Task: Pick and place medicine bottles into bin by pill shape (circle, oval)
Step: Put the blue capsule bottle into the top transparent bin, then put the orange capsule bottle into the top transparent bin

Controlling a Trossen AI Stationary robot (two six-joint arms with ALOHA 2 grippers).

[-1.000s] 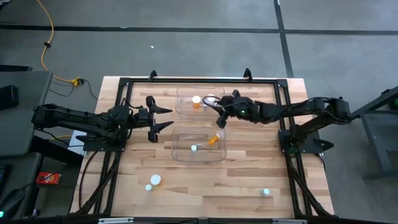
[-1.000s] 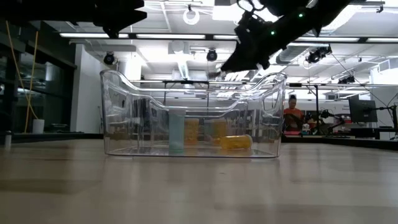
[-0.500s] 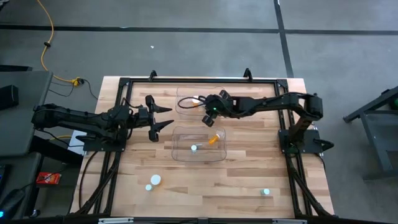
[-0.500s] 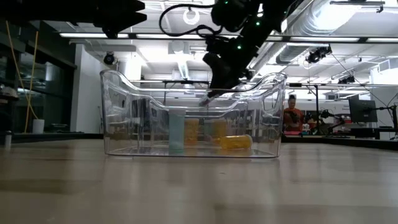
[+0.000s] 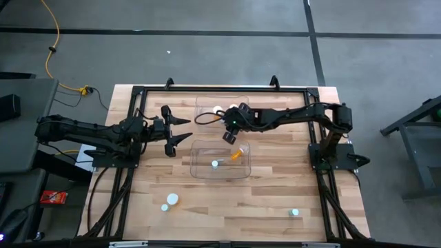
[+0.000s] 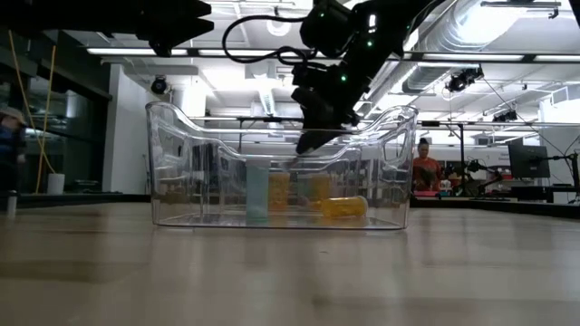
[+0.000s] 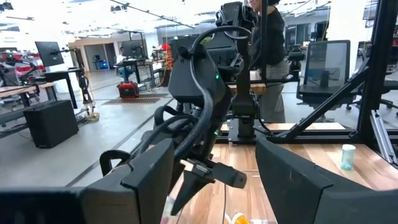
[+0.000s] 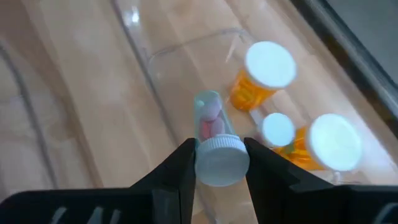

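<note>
Clear plastic marks both bins, and each already has bottles in it. The far bin holds orange bottles with white caps standing on its floor; the near bin holds an orange bottle on its side and a pale teal bottle standing upright. The right gripper hangs above the far bin, its jaws clamped on the white cap of a pale teal bottle with pinkish pills showing inside, so this one looks about to go in with the orange ones. The left gripper waits just off the bins' left side, jaws apart and holding nothing.

Left to sort, by my reading: two pale bottles near the front left of the surface and one near the front right, all well apart from the bins. So the job seems a little past halfway.

The surface is pale wood planking inside a black frame. Beyond it lies a bright workshop with ceiling lights, desks and monitors; a person sits far off behind the bins.
</note>
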